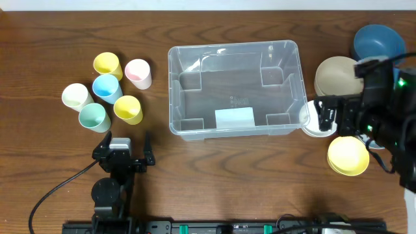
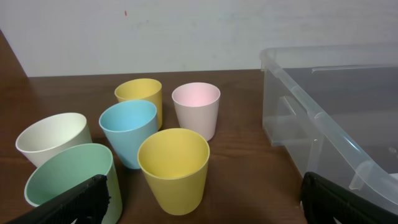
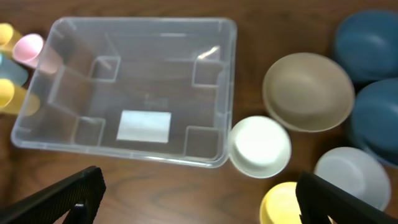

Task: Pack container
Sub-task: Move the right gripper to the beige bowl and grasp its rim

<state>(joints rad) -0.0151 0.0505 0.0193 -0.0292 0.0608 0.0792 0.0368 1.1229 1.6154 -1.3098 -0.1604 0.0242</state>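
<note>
My left claw (image 1: 125, 144) gapes wide before a cluster of pastel cups (image 2: 127, 130). My right claw (image 1: 322, 117), equally wide, hovers over the white bowl (image 3: 260, 146) just beside the clear container (image 1: 227, 84).

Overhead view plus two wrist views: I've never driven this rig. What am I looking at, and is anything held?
Two robot arms work at a wooden table. The overhead view looks straight down. Each wrist view rides on an arm and looks out past that arm's own gripper. The left gripper faces six pastel cups. The right gripper hangs over the bowls, beside the clear container, which has nothing packed in it. Both grippers are open and hold nothing.
</note>
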